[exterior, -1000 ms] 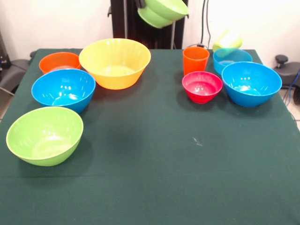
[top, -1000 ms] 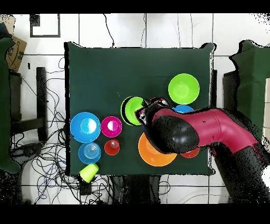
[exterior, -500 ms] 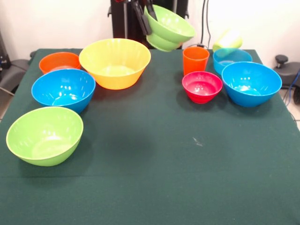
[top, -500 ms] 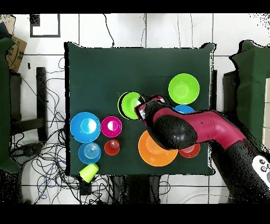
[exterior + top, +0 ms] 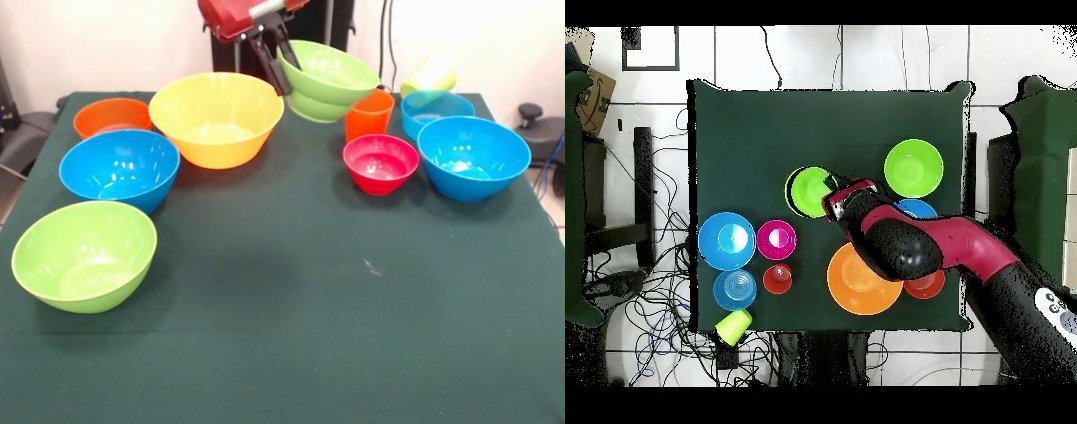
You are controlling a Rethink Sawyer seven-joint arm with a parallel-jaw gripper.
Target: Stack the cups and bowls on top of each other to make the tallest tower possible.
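Observation:
My gripper (image 5: 290, 76) is shut on the left rim of a small green bowl (image 5: 331, 81), one finger inside and one outside. The bowl hangs tilted above the table between the big yellow bowl (image 5: 216, 117) and the orange cup (image 5: 368, 115). From overhead the green bowl (image 5: 806, 191) sits just left of the gripper (image 5: 832, 193). On the table stand an orange bowl (image 5: 112, 116), a blue bowl (image 5: 119, 168), a lime bowl (image 5: 84, 254), a red-pink bowl (image 5: 380, 163) and two blue bowls (image 5: 473, 157) (image 5: 437, 109). The yellow-green cup (image 5: 428, 78) lies tilted at the back. No tower shows.
The arm (image 5: 945, 245) reaches over the yellow bowl (image 5: 860, 288) and hides part of a blue bowl (image 5: 915, 207) in the overhead view. Cables lie on the floor around the table (image 5: 765, 130). Green cloth (image 5: 291, 291) stretches across the front half.
The gripper has come down with the green bowl, from high at the back to a little lower, still well above the table by the orange cup. Nothing on the table has moved.

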